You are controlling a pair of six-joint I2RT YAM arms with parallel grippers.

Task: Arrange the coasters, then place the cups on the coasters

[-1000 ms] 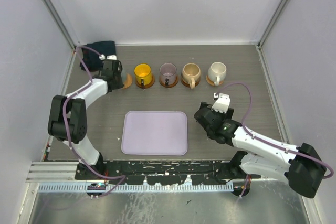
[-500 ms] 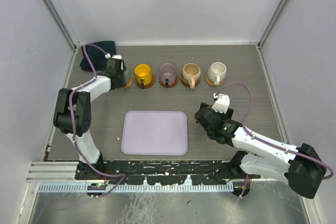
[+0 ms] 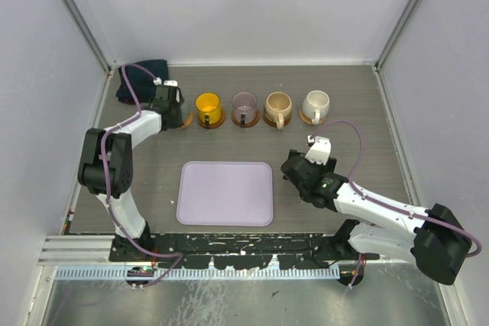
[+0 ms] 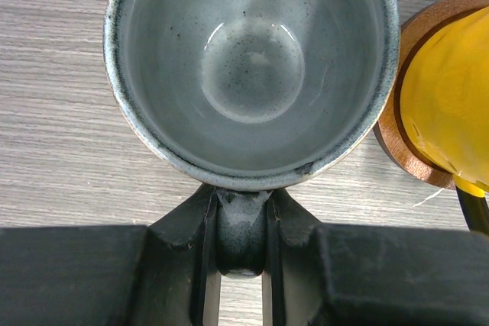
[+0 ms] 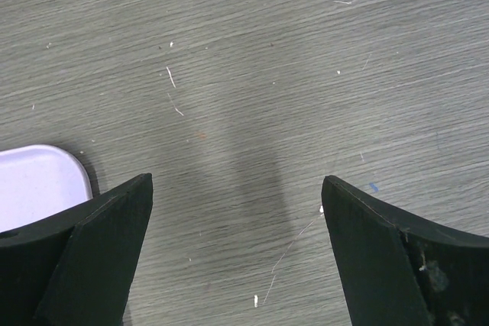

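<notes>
On the table, left gripper clamps the grey-green cup handle; right gripper gapes empty

Grey-green cup seen from straight above: upright, empty, dark specks in the glaze. Left gripper at btm of view, fingers pinching the cup's handle from both sides. Just beside it, R: yellow cup on dark brown rimmed coaster, both cut by frame edge. Wood-grain table underneath.
</notes>
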